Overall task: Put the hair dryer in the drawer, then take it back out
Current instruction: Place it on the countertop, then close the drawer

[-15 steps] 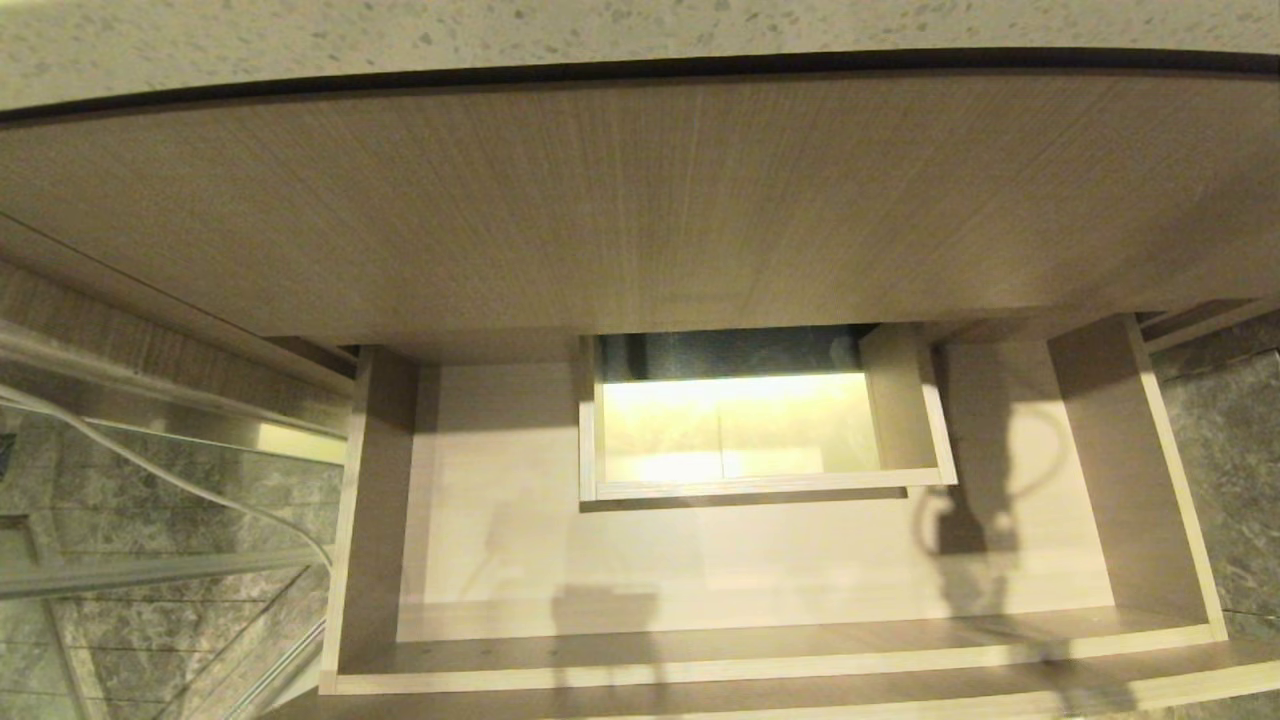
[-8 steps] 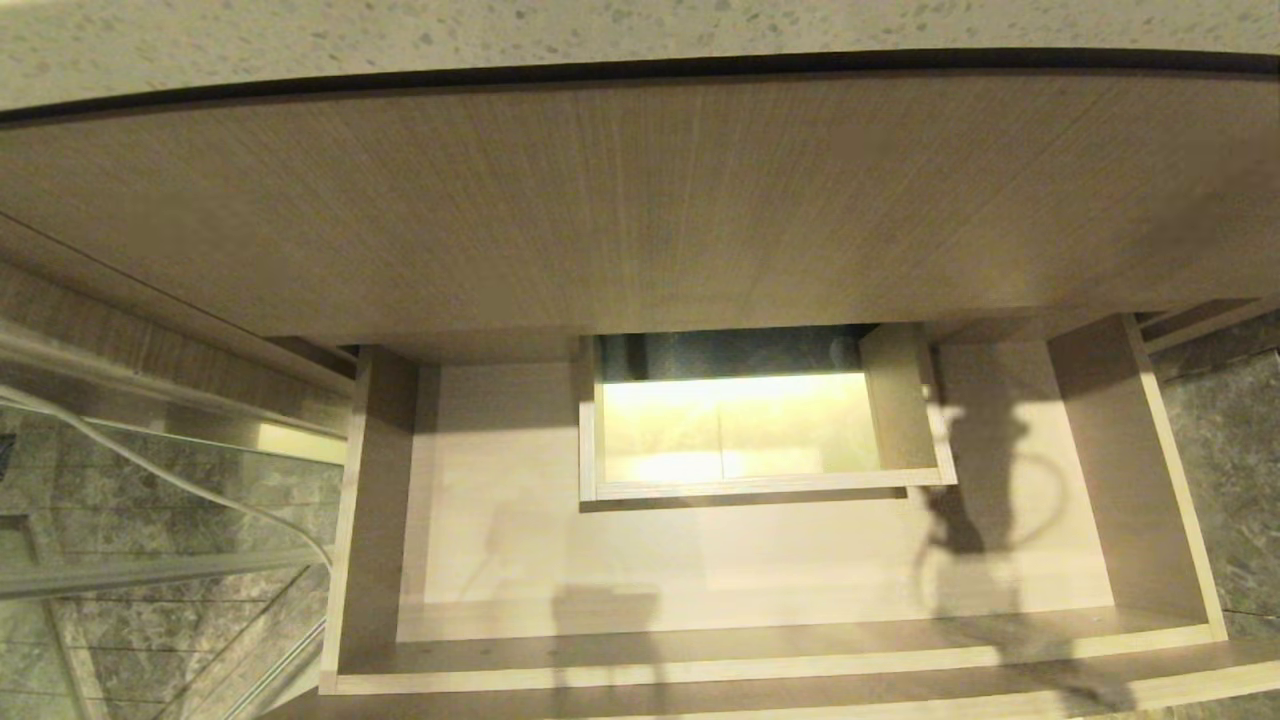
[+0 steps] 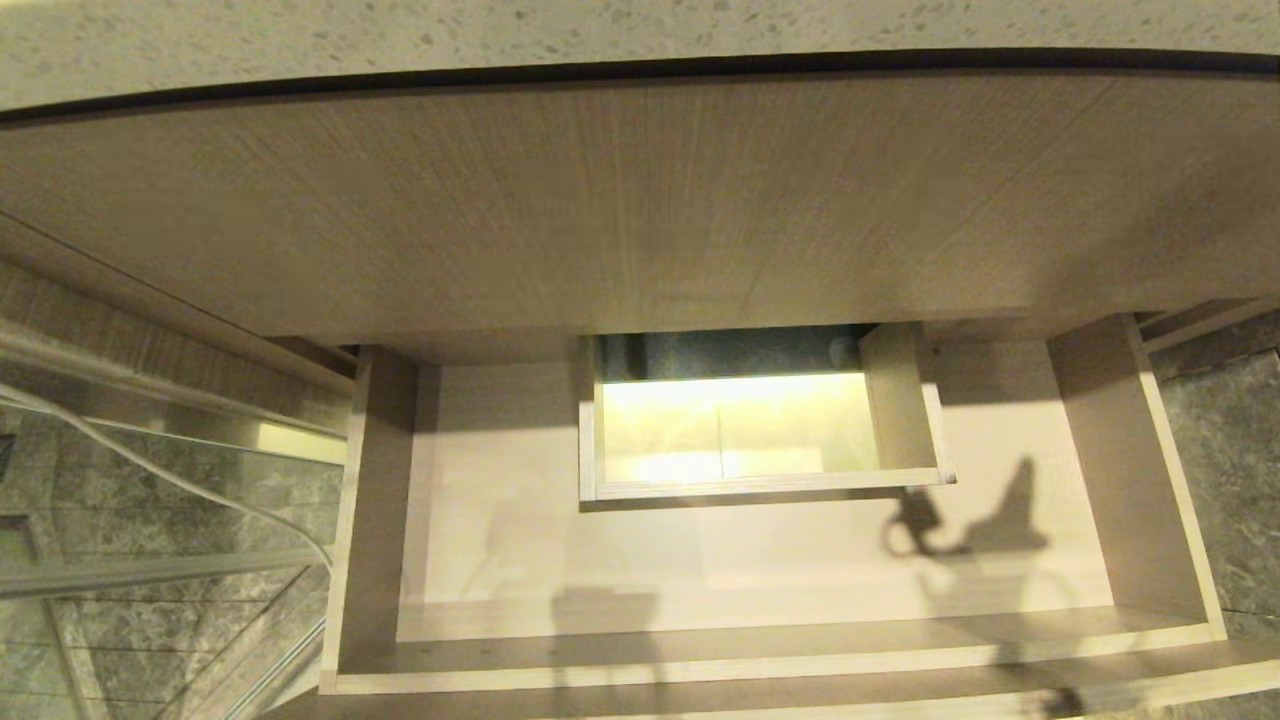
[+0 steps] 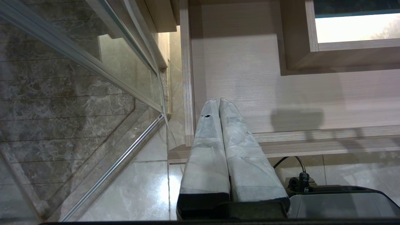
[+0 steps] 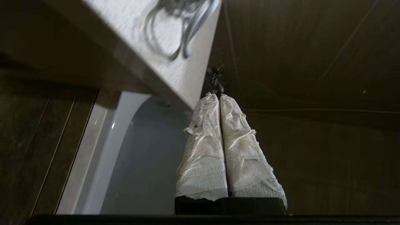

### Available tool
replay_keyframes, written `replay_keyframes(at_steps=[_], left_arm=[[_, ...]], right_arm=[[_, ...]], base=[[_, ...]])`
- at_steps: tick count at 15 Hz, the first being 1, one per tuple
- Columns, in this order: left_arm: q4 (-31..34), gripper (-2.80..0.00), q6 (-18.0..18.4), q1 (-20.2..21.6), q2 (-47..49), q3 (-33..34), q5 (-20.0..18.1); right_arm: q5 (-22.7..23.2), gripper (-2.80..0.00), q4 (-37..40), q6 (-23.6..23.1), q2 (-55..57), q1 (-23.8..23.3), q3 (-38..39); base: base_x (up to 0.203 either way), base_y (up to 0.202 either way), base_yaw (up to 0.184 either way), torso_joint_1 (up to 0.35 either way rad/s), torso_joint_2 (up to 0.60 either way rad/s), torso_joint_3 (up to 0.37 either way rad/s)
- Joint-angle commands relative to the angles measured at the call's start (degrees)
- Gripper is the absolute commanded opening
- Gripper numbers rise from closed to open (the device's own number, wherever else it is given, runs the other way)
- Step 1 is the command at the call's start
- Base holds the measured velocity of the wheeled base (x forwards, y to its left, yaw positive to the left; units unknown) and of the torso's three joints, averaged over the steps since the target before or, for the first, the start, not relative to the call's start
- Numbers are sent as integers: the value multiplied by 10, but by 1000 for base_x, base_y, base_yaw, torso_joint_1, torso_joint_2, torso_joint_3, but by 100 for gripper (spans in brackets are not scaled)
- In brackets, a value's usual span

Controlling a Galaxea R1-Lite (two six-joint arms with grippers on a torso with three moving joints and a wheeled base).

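The drawer (image 3: 800, 570) stands pulled out below the wood-grain panel, its pale floor bare apart from shadows. Its boxed cutout (image 3: 760, 430) sits in the middle at the back. The hair dryer is out of view in every frame. Neither gripper shows in the head view. In the left wrist view my left gripper (image 4: 218, 100) is shut and empty, hovering over the drawer's (image 4: 250, 87) front left corner. In the right wrist view my right gripper (image 5: 218, 94) is shut and empty, pointing at a dark wood-grain surface. Blurred grey loops (image 5: 181, 28) lie on a pale surface beyond it; cord or shadow, I cannot tell.
A tall wood-grain panel (image 3: 640, 200) and a speckled countertop (image 3: 600, 25) rise behind the drawer. A glass panel (image 3: 150, 520) over marble tiles and a thin white cable (image 3: 180, 480) stand to the left. The robot's base (image 4: 337, 200) sits just before the drawer front.
The dark shadow on the right of the drawer floor has dropped from beside the cutout toward the front and shrunk. The drawer itself has not moved.
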Motion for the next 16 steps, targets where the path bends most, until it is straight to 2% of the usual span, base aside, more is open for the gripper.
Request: replay_keyframes(at_steps=[1,2,4,7,9,10,12,15,16], left_arm=[[0,-280,0,0,0,0,0],[0,-280,0,0,0,0,0],[0,-280,0,0,0,0,0],[0,-280,0,0,0,0,0],[0,-280,0,0,0,0,0],[0,-280,0,0,0,0,0],[0,-280,0,0,0,0,0],[0,-280,0,0,0,0,0],[0,-280,0,0,0,0,0]], right_arm=[[-23,-280,45,-3,-15,-15,38],[-48,-280,78,-2,-18,-20,52],[-132,-280,123,9,-27,-29,92],[-192,-280,228,51,-12,-67,129],[-255,-280,327,75,13,-88,127],[-277,-280,389,105,22,-102,125],[-290,-280,506,240,41,-115,128],[-292,-280,685,484,86,-112,134],[-292,-280,734,543,106,-111,133]], base=[[0,0,0,0,0,0],[0,0,0,0,0,0],[0,0,0,0,0,0],[0,0,0,0,0,0],[0,0,0,0,0,0],[0,0,0,0,0,0],[0,0,0,0,0,0],[0,0,0,0,0,0],[0,0,0,0,0,0]])
